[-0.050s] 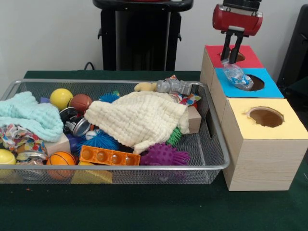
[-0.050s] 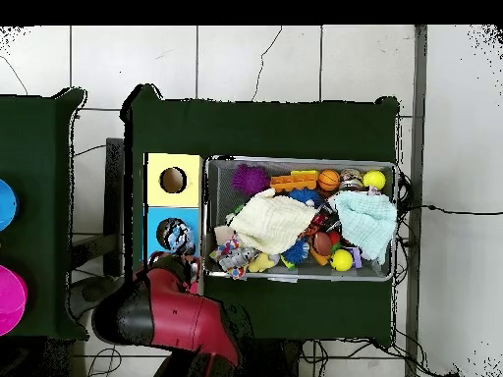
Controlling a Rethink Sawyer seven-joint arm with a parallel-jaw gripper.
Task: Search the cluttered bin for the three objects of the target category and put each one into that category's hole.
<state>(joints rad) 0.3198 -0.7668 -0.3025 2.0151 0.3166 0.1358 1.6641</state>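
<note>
1. The red robot claw [image 1: 231, 54] hung over the row of three wooden boxes, above the red-topped box [image 1: 211, 52] and right at the far edge of the blue-topped box [image 1: 269, 89].
2. Its two black fingers [image 1: 224, 50] stood a little apart and held something.
3. Just below the claw and a bit nearer the camera, a crinkly clear plastic thing with blue marks [image 1: 238, 76] hung from the fingers over the blue top. It hung over the rim of the round hole [image 1: 255, 82] and was not in yet.
4. To do this step well, the plastic thing probably needed to be let go right over the hole, so it would not slide off the box.
5. The yellow-topped box [image 1: 293, 128] sat farther from the claw, with its hole bare.
6. Far off to the claw's side, the silver wire bin [image 1: 211, 166] was full of toys, with a cream knit cloth [image 1: 139, 118] on top. More plastic things might have been hiding under it.
</note>
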